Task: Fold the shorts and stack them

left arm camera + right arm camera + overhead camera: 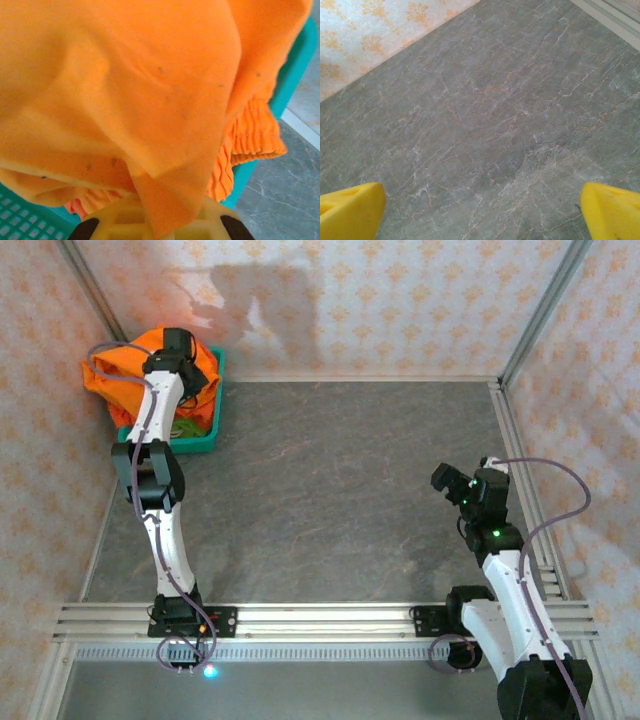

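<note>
Up in the far left corner of the table (350,490), the left arm is stretched out over the teal basket (214,405). Its left end effector (178,344) is buried in a heap of orange shorts (112,378) that spills over the basket's left rim.

From the left wrist camera, the orange shorts (125,90) hang in loose folds right in front of the lens. A fold of fabric drops down into the left end effector (156,226), whose yellow fingers (115,220) are closed tight on it. That end effector has the cloth pinched. A gathered elastic waistband (252,135) bunches out on the right, sticking out over the teal basket's rim, and mesh wall shows at lower left. Whether this is 1 pair of orange shorts or 2 tangled together, I cannot tell.

A sliver of lime green (188,426) peeks out inside the basket, beside the arm.

Over on the right side, the right end effector (452,483) hangs above bare table, well apart from the basket. The right wrist view shows the right end effector (481,215) with its 2 yellow fingertips (350,212) spread to opposite corners, wide open and holding nothing, with grey marbled table (495,100) between them.
</note>
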`<state>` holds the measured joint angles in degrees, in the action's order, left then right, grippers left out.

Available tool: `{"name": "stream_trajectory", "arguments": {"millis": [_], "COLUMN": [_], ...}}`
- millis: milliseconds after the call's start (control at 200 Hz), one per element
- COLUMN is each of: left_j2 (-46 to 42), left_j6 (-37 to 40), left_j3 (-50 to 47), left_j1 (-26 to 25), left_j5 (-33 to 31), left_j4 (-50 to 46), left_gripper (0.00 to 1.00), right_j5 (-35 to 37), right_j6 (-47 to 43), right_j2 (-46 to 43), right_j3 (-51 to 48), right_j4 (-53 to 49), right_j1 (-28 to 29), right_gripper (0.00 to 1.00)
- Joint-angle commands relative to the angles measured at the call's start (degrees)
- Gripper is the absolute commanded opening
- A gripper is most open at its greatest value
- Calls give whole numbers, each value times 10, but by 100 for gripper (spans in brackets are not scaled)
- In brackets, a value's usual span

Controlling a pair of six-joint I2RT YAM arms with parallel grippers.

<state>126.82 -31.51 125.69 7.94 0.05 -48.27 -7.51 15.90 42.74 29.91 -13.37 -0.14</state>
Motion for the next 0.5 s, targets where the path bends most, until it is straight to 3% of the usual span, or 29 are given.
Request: {"name": "stream_trajectory", "arguments": {"millis": [0,300,495], "left_j2": [-10,-154,-283], "left_j6": [4,-12,28], "left_j3": [20,36,35], "left_j1": [11,8,-46], "left_j5": [31,154,174], "left_j4": [-13,29,83], "left_gripper": [0,0,0], "right_j5": [-1,-29,-33], "right_j6": [7,15,15], "right_j2": [-6,-7,-6], "right_j3": [24,19,12], "right_j4": [-16,3,5], "right_j1": [0,0,0], "right_gripper": [99,99,99]}}
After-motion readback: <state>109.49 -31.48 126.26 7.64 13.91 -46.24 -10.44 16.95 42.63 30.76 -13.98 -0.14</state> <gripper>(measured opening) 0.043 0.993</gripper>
